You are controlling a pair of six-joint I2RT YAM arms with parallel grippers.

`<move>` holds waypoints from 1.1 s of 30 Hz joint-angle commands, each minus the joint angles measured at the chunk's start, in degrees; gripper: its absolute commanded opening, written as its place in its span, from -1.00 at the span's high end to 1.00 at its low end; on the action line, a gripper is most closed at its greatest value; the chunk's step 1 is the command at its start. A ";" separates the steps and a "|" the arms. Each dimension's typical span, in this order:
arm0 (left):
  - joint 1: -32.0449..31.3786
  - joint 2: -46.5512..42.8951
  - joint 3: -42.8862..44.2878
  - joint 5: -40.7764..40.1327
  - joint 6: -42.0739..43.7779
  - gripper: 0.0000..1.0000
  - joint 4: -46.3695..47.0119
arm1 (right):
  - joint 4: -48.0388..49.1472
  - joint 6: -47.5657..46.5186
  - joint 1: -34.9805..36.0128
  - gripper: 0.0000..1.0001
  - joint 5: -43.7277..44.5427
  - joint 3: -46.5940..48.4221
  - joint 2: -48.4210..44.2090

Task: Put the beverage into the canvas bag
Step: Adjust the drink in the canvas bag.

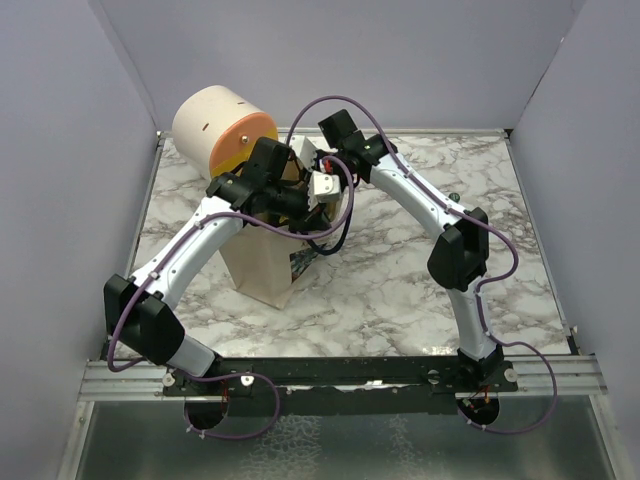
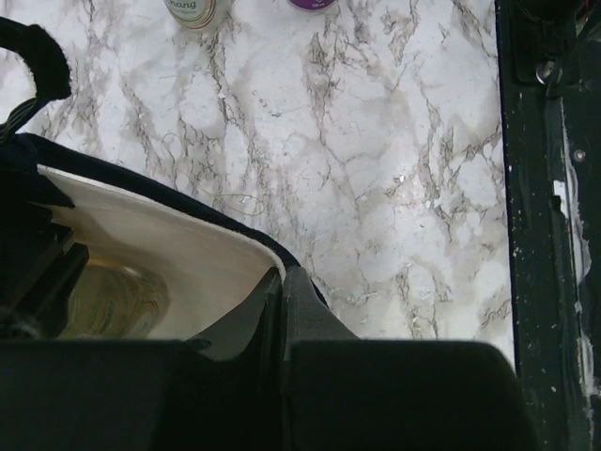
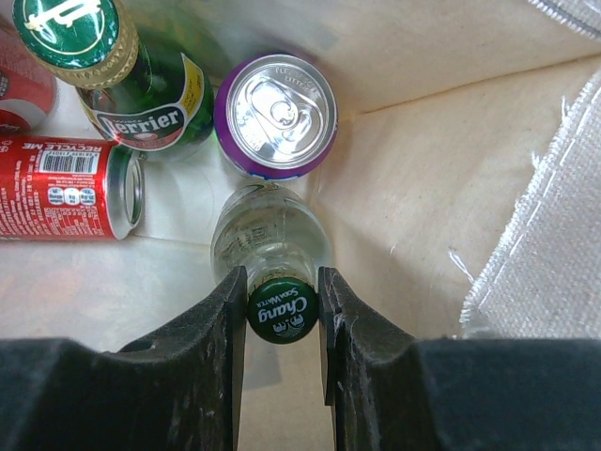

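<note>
The beige canvas bag [image 1: 265, 265] stands upright left of centre on the marble table. My left gripper [image 1: 300, 205] is shut on its navy-edged rim [image 2: 188, 225], with the fingers [image 2: 300, 310] pinching the cloth. My right gripper [image 1: 322, 185] reaches down into the bag's mouth. In the right wrist view it [image 3: 282, 305] is shut on the green cap of a clear Chang soda water bottle [image 3: 272, 235]. The bottle stands upright inside the bag, next to the canvas wall [image 3: 423, 188].
Inside the bag are a green Perrier bottle [image 3: 141, 94], a purple can [image 3: 275, 115] and a red can [image 3: 70, 186] lying on its side. A cream-and-orange drum [image 1: 215, 125] stands behind the bag. In the left wrist view a bottle [image 2: 195, 11] and a purple object [image 2: 312, 4] show on the marble.
</note>
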 commanded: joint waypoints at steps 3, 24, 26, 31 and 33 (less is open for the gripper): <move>-0.33 -5.91 4.26 9.70 10.13 1.00 -3.25 | -5.20 -1.68 -1.62 0.96 3.77 -0.07 2.43; -0.30 -8.47 6.13 11.04 19.70 1.00 -10.14 | -4.97 -1.40 -1.62 0.95 5.21 -4.88 4.10; -0.30 -8.82 6.30 11.00 20.60 1.00 -11.07 | -5.10 -1.81 -1.62 0.95 5.52 -4.89 4.52; -0.29 -10.04 5.11 10.81 20.83 1.00 -11.45 | -4.96 -2.32 -1.68 0.94 6.22 -6.52 5.15; -0.32 -10.53 3.52 10.34 21.08 1.00 -11.32 | -4.92 -2.37 -1.70 0.91 5.91 -6.98 5.09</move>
